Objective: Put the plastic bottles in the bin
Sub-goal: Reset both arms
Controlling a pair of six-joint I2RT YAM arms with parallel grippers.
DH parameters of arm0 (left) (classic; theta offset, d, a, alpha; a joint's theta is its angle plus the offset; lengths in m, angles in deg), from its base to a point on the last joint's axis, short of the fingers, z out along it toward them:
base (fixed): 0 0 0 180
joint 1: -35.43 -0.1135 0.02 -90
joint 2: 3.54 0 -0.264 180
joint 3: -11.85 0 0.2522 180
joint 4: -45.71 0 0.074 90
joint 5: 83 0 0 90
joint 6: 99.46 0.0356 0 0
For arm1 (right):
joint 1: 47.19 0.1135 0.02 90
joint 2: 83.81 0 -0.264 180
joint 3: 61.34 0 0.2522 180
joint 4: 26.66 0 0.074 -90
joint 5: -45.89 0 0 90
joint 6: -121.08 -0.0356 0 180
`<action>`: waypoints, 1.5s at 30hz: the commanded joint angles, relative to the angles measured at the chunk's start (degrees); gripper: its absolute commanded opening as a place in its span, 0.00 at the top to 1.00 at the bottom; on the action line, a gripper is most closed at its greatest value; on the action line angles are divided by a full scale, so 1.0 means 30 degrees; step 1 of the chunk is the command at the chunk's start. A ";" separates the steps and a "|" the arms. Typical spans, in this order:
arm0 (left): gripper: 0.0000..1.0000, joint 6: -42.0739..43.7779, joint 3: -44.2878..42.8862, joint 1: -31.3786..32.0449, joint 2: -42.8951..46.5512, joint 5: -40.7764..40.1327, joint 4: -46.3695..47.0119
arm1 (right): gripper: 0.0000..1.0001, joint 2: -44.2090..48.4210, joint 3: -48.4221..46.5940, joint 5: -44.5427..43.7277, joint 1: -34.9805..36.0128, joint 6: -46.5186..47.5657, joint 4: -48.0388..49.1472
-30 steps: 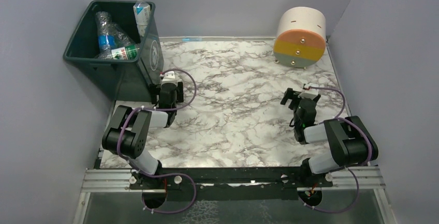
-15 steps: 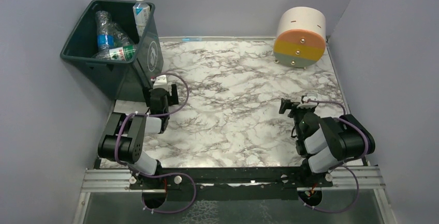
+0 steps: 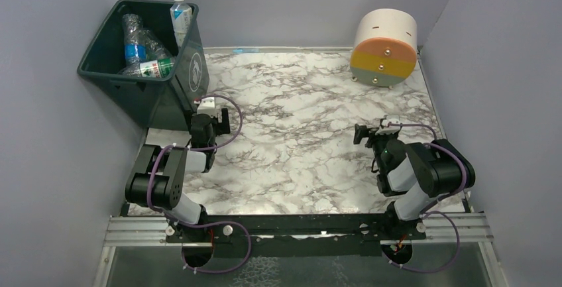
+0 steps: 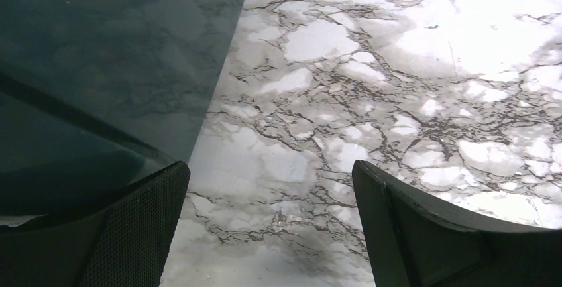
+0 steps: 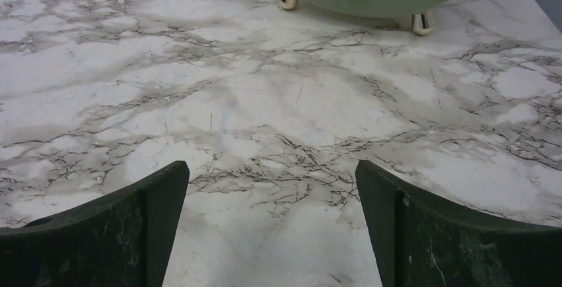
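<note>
Across the marbled desk (image 3: 298, 101), searched from above and from both wrists, no loose bottle to be seen, only veined stone. Up at its far-left corner, note the bin (image 3: 142, 105), dark green, hard by the left wall, with a round white logo on the side facing the arms. Over at the far right, well apart from all that, leave alone the cream, orange and yellow cylinder (image 3: 384, 45) on its small brass feet. Nearer, find the left tool (image 4: 268, 171) just beside the bin's wall, low over the stone, spread wide and gripping nothing; likewise the right tool (image 5: 272, 168), spread, bare, aimed toward the cylinder. Last, count the plastic bottles (image 3: 142, 52) inside the bin: one clear with a blue label, one lying across with a green-and-red label, one upright in the far corner with a white cap — more perhaps hidden beneath. Judged from that, looks done or all but done — nothing left within view to fetch.
</note>
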State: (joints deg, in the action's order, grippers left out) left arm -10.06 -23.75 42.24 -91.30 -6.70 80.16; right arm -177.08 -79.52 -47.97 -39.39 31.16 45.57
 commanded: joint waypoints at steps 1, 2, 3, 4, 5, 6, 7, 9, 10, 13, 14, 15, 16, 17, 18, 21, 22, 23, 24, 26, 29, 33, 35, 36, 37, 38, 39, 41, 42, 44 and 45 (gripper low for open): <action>0.01 -0.0597 0.0118 -0.0123 0.0663 0.1800 0.0643 | 0.01 0.0170 0.0127 0.1088 -0.0075 0.0567 0.1997; 0.01 -0.0701 0.0282 -0.0130 0.0955 0.1828 0.0694 | 0.01 0.0053 0.0175 0.1133 -0.0059 0.0605 0.2249; 0.01 -0.0619 0.0511 -0.0131 0.1251 0.1941 0.0829 | 0.01 -0.0067 0.0233 0.1164 -0.0054 0.0595 0.2537; 0.01 -0.0367 0.0712 -0.0131 0.1395 0.2416 0.1183 | 0.01 -0.0189 0.0306 0.1190 -0.0071 0.0590 0.2844; 0.01 0.0067 0.0744 -0.0131 0.1442 0.3073 0.1315 | 0.01 -0.0259 0.0406 0.1285 -0.0055 0.0612 0.3102; 0.01 0.0557 0.0785 -0.0065 0.1492 0.3459 0.1321 | 0.01 -0.0293 0.0576 0.1557 -0.0053 0.0721 0.3430; 0.01 0.1014 0.1046 0.0130 0.1593 0.2441 0.1753 | 0.01 -0.0327 0.0759 0.1869 -0.0075 0.0819 0.3739; 0.01 0.1781 0.1760 0.0088 0.1500 0.0547 0.4238 | 0.01 -0.0420 0.1033 0.2422 -0.0067 0.1070 0.4397; 0.01 0.1529 0.1263 -0.0356 0.1049 0.0891 0.4165 | 0.01 -0.0589 0.1109 0.2691 -0.0051 0.1173 0.4654; 0.01 0.1527 0.0663 -0.0712 0.0445 0.2014 0.3153 | 0.01 -0.0818 0.1213 0.2911 -0.0061 0.1234 0.5187; 0.01 0.1392 0.1203 -0.0965 0.0668 0.2543 0.3821 | 0.01 -0.0824 0.1212 0.2910 -0.0068 0.1227 0.5193; 0.01 0.1301 0.1417 -0.1301 0.0677 0.3338 0.4358 | 0.01 -0.0789 0.1212 0.2899 -0.0077 0.1211 0.5168; 0.01 0.1286 0.1371 -0.1475 0.0141 0.3847 0.4543 | 0.01 -0.0737 0.1204 0.2894 -0.0078 0.1206 0.5124; 0.01 0.1197 0.1105 -0.1566 -0.0692 0.3962 0.4804 | 0.01 -0.0745 0.1189 0.2897 -0.0067 0.1227 0.5079; 0.01 0.1259 0.0658 -0.1563 -0.1522 0.3830 0.5133 | 0.01 -0.0753 0.1198 0.2875 -0.0054 0.1233 0.5058; 0.01 0.1349 0.1198 -0.1164 -0.1070 0.3002 0.5501 | 0.01 -0.0768 0.1168 0.2618 -0.0061 0.1137 0.5065; 0.01 0.1270 0.1277 -0.1106 -0.1045 0.2721 0.5535 | 0.01 -0.0767 0.1155 0.2493 -0.0065 0.1090 0.5057; 0.01 0.1469 0.1276 -0.0916 -0.1284 0.2609 0.5686 | 0.01 -0.0759 0.1153 0.2389 -0.0058 0.1062 0.5055; 0.01 0.2033 0.1342 -0.0628 -0.1694 0.2738 0.6419 | 0.01 -0.0766 0.1153 0.2361 -0.0057 0.1059 0.5063; 0.01 0.1881 0.1439 -0.0534 -0.1679 0.2328 0.6302 | 0.01 -0.0782 0.1153 0.2448 -0.0051 0.1073 0.5061; 0.01 0.1618 0.1740 -0.0765 -0.2017 0.2164 0.7271 | 0.01 -0.0768 0.1153 0.2480 -0.0070 0.1088 0.5058; 0.01 0.1546 0.1878 -0.0893 -0.1972 0.2309 0.7417 | 0.01 -0.0688 0.0857 0.2394 -0.0066 0.1037 0.4519; 0.01 0.1548 0.1878 -0.0893 -0.1987 0.2309 0.7473 | 0.01 -0.0369 0.0446 0.2411 -0.0058 0.1044 0.3275; 0.01 0.1544 0.1919 -0.0893 -0.1962 0.2323 0.7499 | 0.01 -0.0175 0.0087 0.2489 -0.0068 0.1071 0.2445; 0.01 0.1548 0.1924 -0.0893 -0.1970 0.2310 0.7513 | 0.01 -0.0023 -0.0332 0.2582 -0.0077 0.1100 0.1408; 0.01 0.1548 0.1921 -0.0893 -0.1974 0.2309 0.7515 | 0.01 0.0092 -0.0918 0.2627 -0.0078 0.1141 0.0289; 0.01 0.1548 0.1902 -0.0893 -0.2001 0.2334 0.7515 | 0.01 0.0186 -0.1611 0.2369 -0.0070 0.1109 -0.1132; 0.01 0.1548 0.1891 -0.0893 -0.2013 0.2323 0.7515 | 0.01 0.0131 -0.3377 0.1518 -0.0092 0.0537 -0.4365; 0.01 0.1548 0.1895 -0.0900 -0.1991 0.2321 0.7515 | 0.01 0.0312 -0.3471 0.1498 -0.0080 0.0481 -0.4849; 0.01 0.1548 0.1923 -0.0893 -0.1992 0.2309 0.7514 | 0.01 0.0238 -0.3492 0.1397 -0.0078 0.0407 -0.4888; 0.01 0.1548 0.1895 -0.0893 -0.2010 0.2312 0.7515 | 0.01 0.0143 -0.3346 0.1417 -0.0078 0.0479 -0.4391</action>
State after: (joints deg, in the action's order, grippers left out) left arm -5.32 -18.60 39.68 -96.99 0.98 100.00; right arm -177.28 -89.32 -41.83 -39.42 33.23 36.83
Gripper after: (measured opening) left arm 0.991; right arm 0.993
